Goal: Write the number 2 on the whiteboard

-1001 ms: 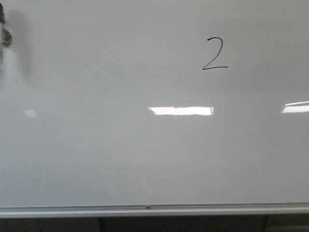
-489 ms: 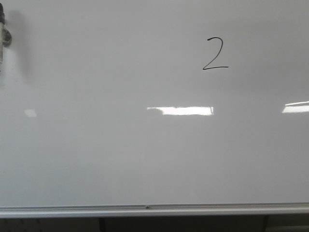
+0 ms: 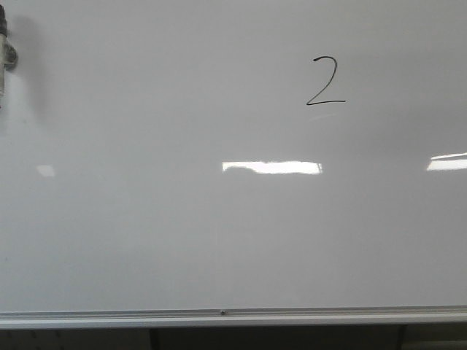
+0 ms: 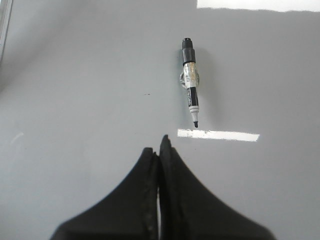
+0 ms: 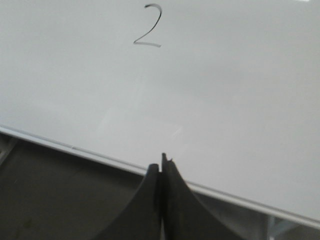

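Observation:
The whiteboard point(image 3: 182, 233) fills nearly all of the front view, and a thin black number 2 point(image 3: 325, 82) is drawn at its upper right. The right wrist view shows the same number 2 point(image 5: 149, 27) far beyond my right gripper point(image 5: 161, 162), which is shut and empty over the board's silver rail point(image 5: 75, 148). My left gripper point(image 4: 160, 145) is also shut with nothing in it. A black-and-white marker point(image 4: 190, 82) lies uncapped on the whiteboard point(image 4: 75, 100) just beyond it, apart from the fingers. Neither gripper shows in the front view.
The marker point(image 3: 6, 51) shows partly at the front view's left edge. The silver rail point(image 3: 233, 316) runs along the board's near edge, with a dark gap below it. Bright light reflections point(image 3: 271, 167) lie on the board.

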You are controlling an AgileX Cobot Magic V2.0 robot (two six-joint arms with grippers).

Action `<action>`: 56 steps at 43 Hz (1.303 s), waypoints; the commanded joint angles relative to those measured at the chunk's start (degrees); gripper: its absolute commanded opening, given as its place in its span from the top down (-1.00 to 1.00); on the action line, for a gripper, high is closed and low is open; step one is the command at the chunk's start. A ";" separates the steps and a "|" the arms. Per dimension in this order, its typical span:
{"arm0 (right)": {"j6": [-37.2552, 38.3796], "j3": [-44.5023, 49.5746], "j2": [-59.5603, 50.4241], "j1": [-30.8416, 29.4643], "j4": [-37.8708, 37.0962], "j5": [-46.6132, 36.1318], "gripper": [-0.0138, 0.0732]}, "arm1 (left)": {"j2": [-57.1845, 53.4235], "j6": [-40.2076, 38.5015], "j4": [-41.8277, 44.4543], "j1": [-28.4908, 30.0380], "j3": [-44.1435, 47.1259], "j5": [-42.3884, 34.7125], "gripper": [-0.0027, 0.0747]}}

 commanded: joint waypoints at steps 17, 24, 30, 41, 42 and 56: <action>-1.16 34.36 -22.59 -6.09 -0.49 -39.19 0.84 | -1.54 0.12 0.00 0.14 2.01 -4.70 0.98; -1.10 41.39 -26.76 -6.09 -0.44 -44.31 0.84 | -1.54 0.12 0.00 0.14 2.01 -4.70 0.98; -1.10 44.96 -27.95 -6.09 -0.44 -47.54 0.84 | -1.54 0.12 0.00 0.14 2.01 -4.70 0.98; -1.10 45.32 -27.91 -6.09 -0.44 -48.24 0.84 | -1.54 0.12 0.00 0.14 2.01 -4.70 0.98; -1.10 45.32 -27.91 -6.09 -0.44 -48.24 0.84 | -1.54 0.12 0.00 0.14 2.01 -4.70 0.98; 11.64 45.32 -27.91 -6.09 -10.04 -49.28 0.84 | -1.54 0.12 0.00 0.14 2.01 -4.70 0.98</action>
